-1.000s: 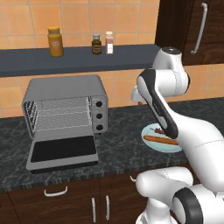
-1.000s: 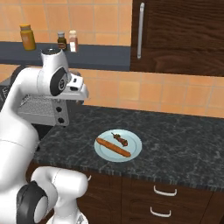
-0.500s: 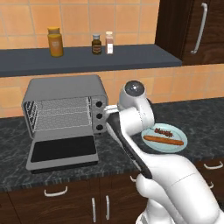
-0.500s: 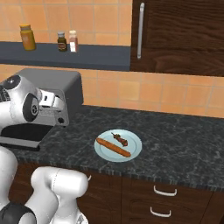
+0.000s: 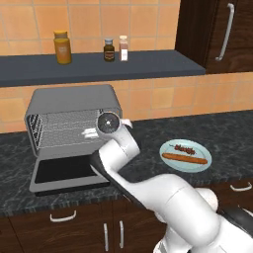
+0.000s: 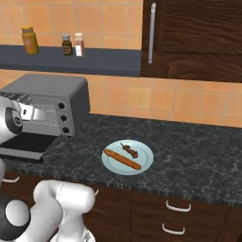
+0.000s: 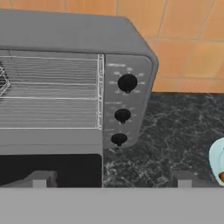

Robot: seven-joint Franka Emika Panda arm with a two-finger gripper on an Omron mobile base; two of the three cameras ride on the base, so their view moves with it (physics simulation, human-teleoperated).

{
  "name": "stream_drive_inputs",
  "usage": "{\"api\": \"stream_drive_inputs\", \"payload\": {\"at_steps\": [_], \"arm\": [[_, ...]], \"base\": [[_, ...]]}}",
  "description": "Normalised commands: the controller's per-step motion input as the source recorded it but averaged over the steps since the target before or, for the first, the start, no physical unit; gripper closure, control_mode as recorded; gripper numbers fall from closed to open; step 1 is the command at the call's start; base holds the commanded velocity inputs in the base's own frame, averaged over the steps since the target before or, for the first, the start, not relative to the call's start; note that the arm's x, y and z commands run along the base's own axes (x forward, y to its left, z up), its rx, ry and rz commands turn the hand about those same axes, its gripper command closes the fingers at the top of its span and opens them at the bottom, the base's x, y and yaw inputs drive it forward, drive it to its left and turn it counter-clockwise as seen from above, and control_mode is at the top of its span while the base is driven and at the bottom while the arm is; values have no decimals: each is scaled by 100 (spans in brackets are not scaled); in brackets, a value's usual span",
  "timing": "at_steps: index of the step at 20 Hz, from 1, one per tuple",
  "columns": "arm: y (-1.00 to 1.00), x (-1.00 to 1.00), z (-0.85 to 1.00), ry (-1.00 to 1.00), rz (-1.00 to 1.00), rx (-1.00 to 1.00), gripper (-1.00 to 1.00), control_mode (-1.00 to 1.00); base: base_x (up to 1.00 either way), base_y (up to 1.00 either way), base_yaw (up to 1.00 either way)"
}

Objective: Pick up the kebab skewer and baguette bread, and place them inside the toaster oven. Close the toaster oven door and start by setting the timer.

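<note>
Your end effector (image 7: 111, 180) sits released, jaws wide apart and nothing between them, facing the front of the toaster oven (image 5: 74, 104). In the hand view its two tips rise at the bottom, one in front of the toaster oven door (image 7: 48, 168), the other over the dark speckled bench (image 7: 175, 131).

You've got the door folded down flat on the bench, glass pane up, w/ wire racks (image 7: 48, 92) bare inside. Three dark knobs (image 7: 127, 82) stacked on the right front panel, biggest on top.

The kebab skewer (image 6: 129, 150) and the baguette bread (image 6: 122, 159) lie side by side on a pale blue plate (image 6: 143, 163), well apart from the oven, on the bench to its right. Skewer is on the wall side, bread on the near side. In the left base view you see the same plate (image 5: 170, 148), bread (image 5: 184, 158) nearer the bench edge.

Shelf (image 5: 148, 64) above carries an orange jar (image 5: 62, 47) and two small bottles (image 5: 109, 50)
</note>
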Motion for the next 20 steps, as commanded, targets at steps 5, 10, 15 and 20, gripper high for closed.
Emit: {"api": "stream_drive_inputs", "payload": {"at_steps": [5, 10, 15, 20], "arm": [[96, 25, -36, -1, 7, 1, -100, -100], [61, 70, -39, -3, 8, 4, -100, -100], [47, 71, -40, -2, 0, 16, -100, -100], [12, 46, -16, 1, 0, 9, -100, -100]], "base": [[0, 0, 0], [0, 0, 0], [0, 0, 0], [0, 0, 0]]}}
